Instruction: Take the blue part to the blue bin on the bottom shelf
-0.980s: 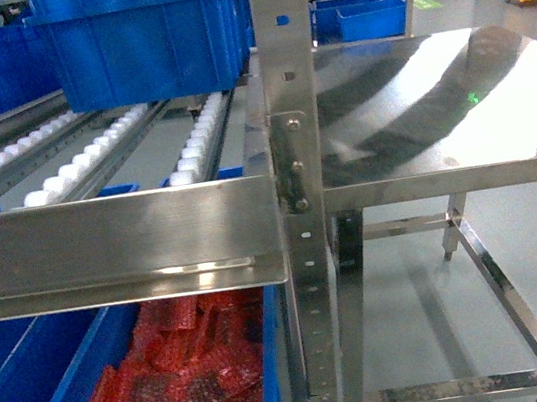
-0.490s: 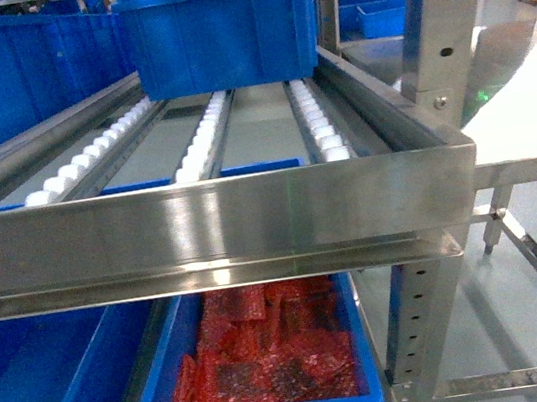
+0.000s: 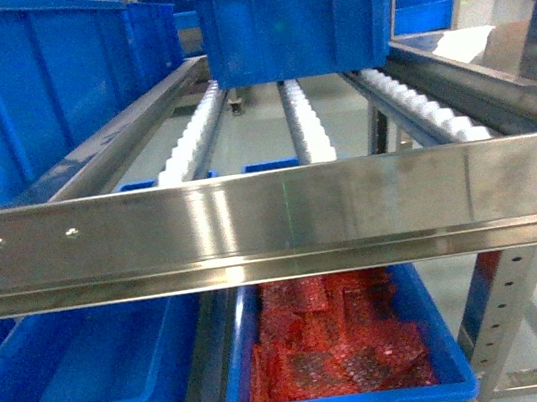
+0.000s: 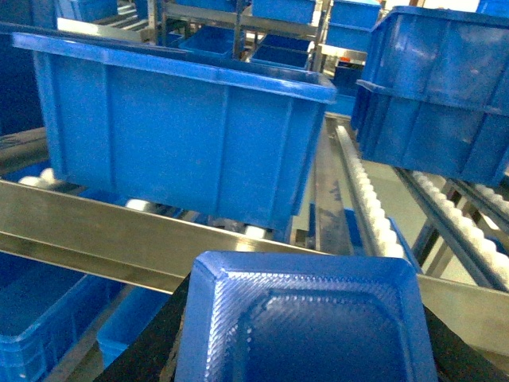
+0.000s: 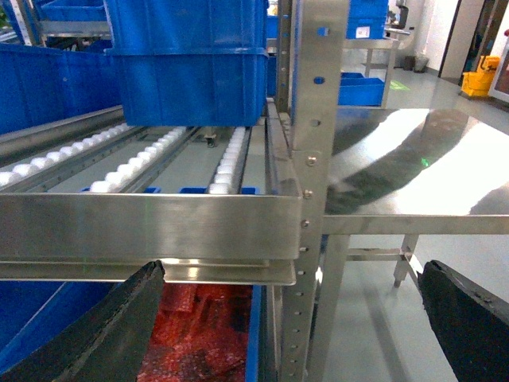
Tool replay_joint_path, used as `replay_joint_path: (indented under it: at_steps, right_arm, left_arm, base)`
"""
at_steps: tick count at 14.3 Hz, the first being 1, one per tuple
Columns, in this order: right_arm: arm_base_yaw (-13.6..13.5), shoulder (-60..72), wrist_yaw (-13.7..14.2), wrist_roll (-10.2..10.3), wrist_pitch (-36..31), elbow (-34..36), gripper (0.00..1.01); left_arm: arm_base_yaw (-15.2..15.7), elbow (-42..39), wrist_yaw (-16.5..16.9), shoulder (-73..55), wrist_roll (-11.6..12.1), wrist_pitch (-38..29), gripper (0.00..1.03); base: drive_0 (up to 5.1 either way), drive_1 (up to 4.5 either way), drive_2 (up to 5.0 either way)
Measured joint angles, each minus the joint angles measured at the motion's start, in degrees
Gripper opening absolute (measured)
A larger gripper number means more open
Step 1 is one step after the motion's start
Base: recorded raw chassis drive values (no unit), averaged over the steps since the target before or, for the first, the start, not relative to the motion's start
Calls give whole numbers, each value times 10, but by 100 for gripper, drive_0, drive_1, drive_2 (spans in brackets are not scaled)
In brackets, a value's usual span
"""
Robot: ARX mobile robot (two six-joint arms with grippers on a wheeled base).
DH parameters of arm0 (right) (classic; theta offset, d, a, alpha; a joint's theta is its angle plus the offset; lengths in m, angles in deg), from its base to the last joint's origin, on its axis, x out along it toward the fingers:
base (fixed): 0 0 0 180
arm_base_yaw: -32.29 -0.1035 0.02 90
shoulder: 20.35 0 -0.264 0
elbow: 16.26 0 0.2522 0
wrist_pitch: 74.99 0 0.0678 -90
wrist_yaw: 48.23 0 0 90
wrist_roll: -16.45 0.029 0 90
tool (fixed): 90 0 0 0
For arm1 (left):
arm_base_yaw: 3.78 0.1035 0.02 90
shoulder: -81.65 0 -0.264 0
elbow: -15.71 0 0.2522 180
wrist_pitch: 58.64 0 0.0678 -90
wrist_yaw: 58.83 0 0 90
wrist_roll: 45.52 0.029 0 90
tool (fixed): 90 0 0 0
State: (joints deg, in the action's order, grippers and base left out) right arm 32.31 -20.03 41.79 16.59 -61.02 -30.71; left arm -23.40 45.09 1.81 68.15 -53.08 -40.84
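Hiding left end effector fingertips: blue part (image 4: pixel 306 322), cropped below.

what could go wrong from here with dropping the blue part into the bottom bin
1. The steel front rail of the roller tier overhangs the lower bins, so the blue part in the left gripper could strike it on the way down.
2. Two bins sit below: an empty blue bin and a bin of red bags. The part could land in the wrong one.
3. The head view shows neither gripper, so alignment is hard to check.
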Motion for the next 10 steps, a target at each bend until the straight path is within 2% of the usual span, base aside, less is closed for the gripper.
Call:
replay_joint_path:
  at_steps: [8,10]
  right_arm:
    - [0,0,0,0,0,0,98]
    - [0,0,-1,0,2,0,98]
  left_arm:
    - [0,0,0,0,0,0,43]
    - [0,0,0,0,0,-1,43]
  base:
    - [-500,237,237]
    - [0,0,0]
